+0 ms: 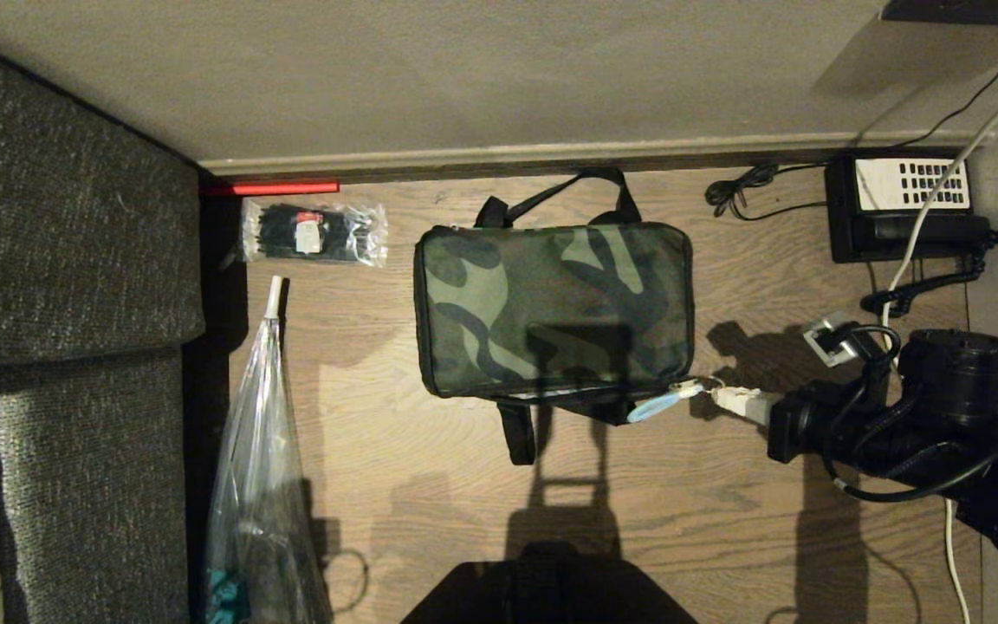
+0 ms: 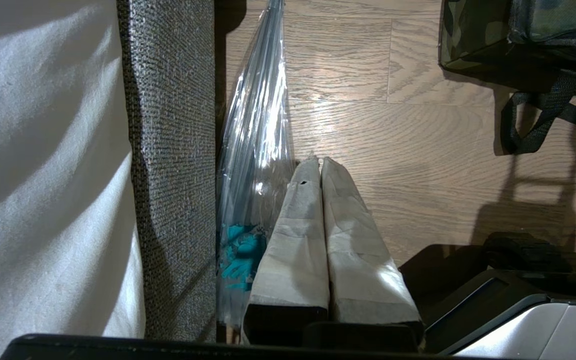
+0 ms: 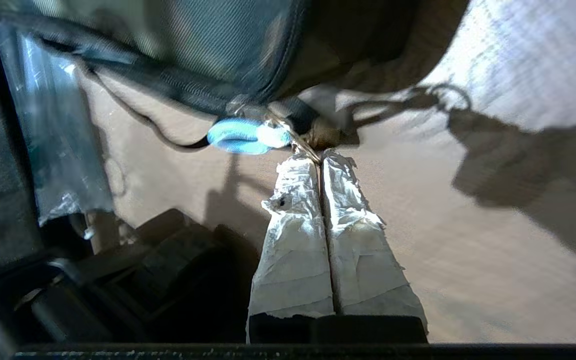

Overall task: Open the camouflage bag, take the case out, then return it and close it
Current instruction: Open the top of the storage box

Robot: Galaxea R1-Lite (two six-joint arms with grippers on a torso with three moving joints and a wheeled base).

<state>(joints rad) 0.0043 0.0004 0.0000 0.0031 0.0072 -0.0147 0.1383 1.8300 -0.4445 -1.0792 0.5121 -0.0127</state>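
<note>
Wood-grain floor beside a grey couch; the camouflage bag (image 1: pixel 554 310) is zipped and the job is nearly done.

Head view: I see the bag lying flat mid-floor, lid down, no red lining and no case showing, so I judge the case is inside. My right gripper (image 1: pixel 724 398) sits at the bag's near right corner, jaws together on the metal ring (image 1: pixel 696 384) of the zipper pull with its blue tag (image 1: pixel 655 407). A black telephone (image 1: pixel 902 208) stands well apart by the wall.
Left wrist view: my left gripper (image 2: pixel 316 161) hangs parked beside the clear plastic bag (image 2: pixel 255 130), fingers pressed together, empty.
Right wrist view: the taped fingers (image 3: pixel 293 190) pinch the ring at the tips. Only the end of closing remains.
</note>
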